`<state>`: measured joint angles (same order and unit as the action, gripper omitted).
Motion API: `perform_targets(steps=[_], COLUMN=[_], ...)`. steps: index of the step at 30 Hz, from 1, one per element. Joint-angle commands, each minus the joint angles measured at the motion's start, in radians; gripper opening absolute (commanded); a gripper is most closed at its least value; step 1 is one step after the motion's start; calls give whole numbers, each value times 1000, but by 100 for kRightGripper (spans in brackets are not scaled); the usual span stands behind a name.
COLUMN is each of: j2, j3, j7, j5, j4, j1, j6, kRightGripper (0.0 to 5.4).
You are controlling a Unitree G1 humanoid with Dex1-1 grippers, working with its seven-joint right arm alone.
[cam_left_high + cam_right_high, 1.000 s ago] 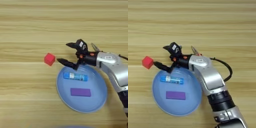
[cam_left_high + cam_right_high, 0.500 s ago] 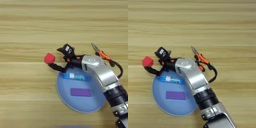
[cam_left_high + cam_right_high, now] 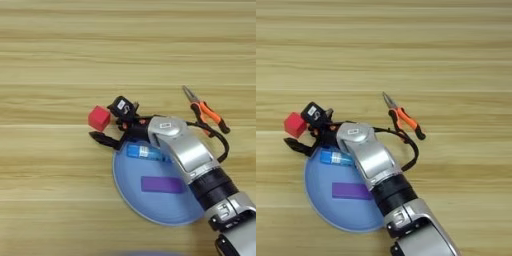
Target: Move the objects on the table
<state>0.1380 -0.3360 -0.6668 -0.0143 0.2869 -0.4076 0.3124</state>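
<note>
While views match, claw (image 3: 106, 125) flanks red cube (image 3: 99, 118).

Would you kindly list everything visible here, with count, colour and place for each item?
red cube: one, red, on the table just left of the plate, beside the tool
blue stick: one, blue with a white label, lying on the plate's upper part, partly hidden by the arm
purple block: one, purple, flat on the middle of the plate
pliers: one, orange and black handles, on the table up and right of the plate
plate: one, light blue, round, lower centre
table: one, light wood, fills the view
right arm: one, silver, entering from the bottom right across the plate
tool: one, black fingers spread open, with the cube between them
</note>
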Motion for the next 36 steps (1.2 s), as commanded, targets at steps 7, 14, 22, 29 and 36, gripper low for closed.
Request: perform_targets(steps=[7, 14, 22, 29, 36], j2=[-28, -33, -36, -31, 23], j3=[24, 30, 34, 66, 178], j7=[35, 39, 44, 40, 43], j5=[-12, -18, -18, 3, 54], j4=[-6, 0, -2, -39, -71], j1=[-91, -93, -95, -111, -171], j6=[-63, -61, -58, -39, -5], kRightGripper=[378, 291, 227, 227, 227])
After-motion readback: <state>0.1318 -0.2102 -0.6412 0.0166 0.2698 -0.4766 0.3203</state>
